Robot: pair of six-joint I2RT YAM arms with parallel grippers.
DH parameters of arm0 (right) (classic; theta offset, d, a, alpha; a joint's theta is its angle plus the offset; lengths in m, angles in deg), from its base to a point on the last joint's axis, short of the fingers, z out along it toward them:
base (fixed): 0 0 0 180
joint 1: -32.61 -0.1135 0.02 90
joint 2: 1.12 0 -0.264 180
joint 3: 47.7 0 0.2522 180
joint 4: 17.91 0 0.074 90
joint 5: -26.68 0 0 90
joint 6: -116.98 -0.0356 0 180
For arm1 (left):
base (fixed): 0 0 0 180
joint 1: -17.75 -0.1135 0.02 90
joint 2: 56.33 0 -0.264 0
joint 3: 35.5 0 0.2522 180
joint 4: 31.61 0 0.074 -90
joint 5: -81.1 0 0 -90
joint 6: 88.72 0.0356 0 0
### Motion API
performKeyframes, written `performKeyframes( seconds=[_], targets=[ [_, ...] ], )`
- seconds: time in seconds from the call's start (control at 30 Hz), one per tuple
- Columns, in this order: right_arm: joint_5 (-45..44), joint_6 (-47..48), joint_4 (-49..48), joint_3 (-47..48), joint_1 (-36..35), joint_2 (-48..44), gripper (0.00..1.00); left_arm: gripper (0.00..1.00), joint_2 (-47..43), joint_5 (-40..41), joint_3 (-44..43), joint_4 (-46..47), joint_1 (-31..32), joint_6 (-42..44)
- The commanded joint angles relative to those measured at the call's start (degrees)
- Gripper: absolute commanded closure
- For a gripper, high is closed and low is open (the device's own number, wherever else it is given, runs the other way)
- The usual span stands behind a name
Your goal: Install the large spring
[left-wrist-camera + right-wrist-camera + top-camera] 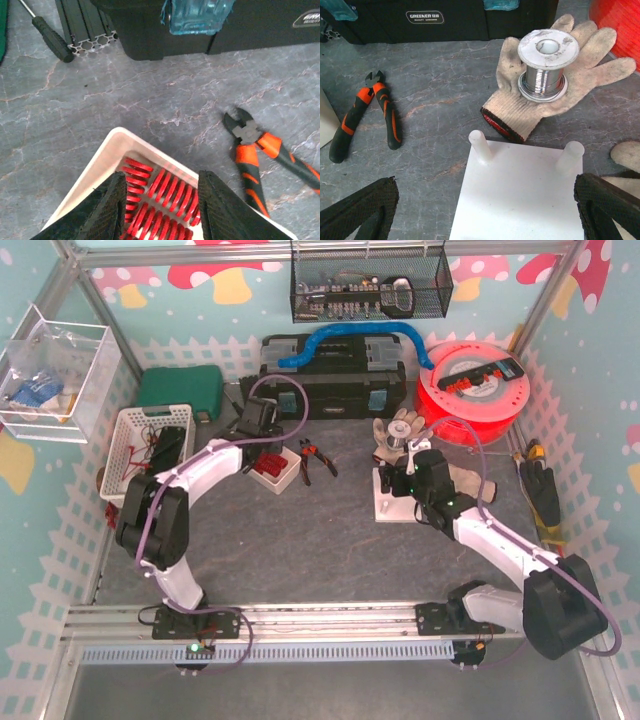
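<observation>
Item: work table (330,540), grey stone-pattern top, two arms mounted at the near edge. Left gripper (161,212): jaws partly open, black fingers (107,210) poised over a white tray (112,150) with nothing clamped between them; whether the tips touch the contents cannot be told. Tray contents: red springs (167,192), lying side by side in rows, loose, none lifted out; which is the large one cannot be told. Right gripper (485,210): jaws spread wide, empty, hovering above a white plate (520,195) that bears two upright white pegs (479,146), both bare. Tray and plate sit well apart, tray left of centre, plate right of centre. Between them: orange-and-black pliers (255,150), flat on the table, jaws slightly parted. Just behind the plate: a pale work glove (510,110), palm flat, with a spool of silver wire (547,62) standing on it. At the back: black toolbox (335,390) with a blue hose (350,338) across its lid; red cable reel (470,390) to its right; green case (180,388) to its left. Near the toolbox: black-handled screwdriver (50,36) beside a length of black slotted rail (85,27). Far left: white slatted basket (135,440) holding wires. On the rear wall: black wire basket (365,285).
</observation>
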Motion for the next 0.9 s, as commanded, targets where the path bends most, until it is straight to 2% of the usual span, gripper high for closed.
performKeyframes(
  seconds=[0.0, 0.1, 0.23, 0.37, 0.43, 0.5, 0.6, 0.77, 0.87],
  targets=[
    [0.57, 0.24, -0.75, 0.17, -0.51, 0.33, 0.04, 0.56, -1.15, -1.51, 1.81, -1.60, -1.56, 6.23],
    [0.59, 0.17, -0.90, -0.13, -0.51, -0.60, 0.04, 0.59, 1.13, -4.99, 1.45, -3.66, -3.28, 9.50],
    [1.02, 0.15, -1.01, -0.24, -0.50, -1.26, 0.04, 0.60, 5.03, -4.09, -0.58, -7.15, -3.47, 11.99],
    [1.20, 0.15, -1.01, -0.41, -0.51, -1.91, 0.04, 0.60, 5.88, -8.00, -0.92, -7.34, -3.41, 12.40],
    [0.99, 0.06, -1.08, -0.46, -0.51, -2.06, 0.04, 0.61, 5.79, -8.25, -1.50, -7.76, -3.39, 10.01],
    [0.98, 0.06, -1.25, -0.55, -0.51, -1.98, 0.04, 0.60, 5.29, -5.51, -2.43, -8.20, -3.43, 4.60],
    [1.06, 0.04, -1.43, -0.55, -0.48, -1.54, 0.04, 0.57, 3.92, 0.96, -3.87, -8.92, -3.15, -9.54],
    [1.12, 0.06, -1.36, -0.27, -0.51, -0.26, 0.04, 0.58, 2.42, -1.71, -5.26, -8.74, -0.72, -29.05],
    [0.85, 0.13, -1.36, -0.21, -0.51, -0.28, 0.04, 0.63, 3.63, -3.56, -6.15, -8.73, 0.89, -36.29]
  ],
)
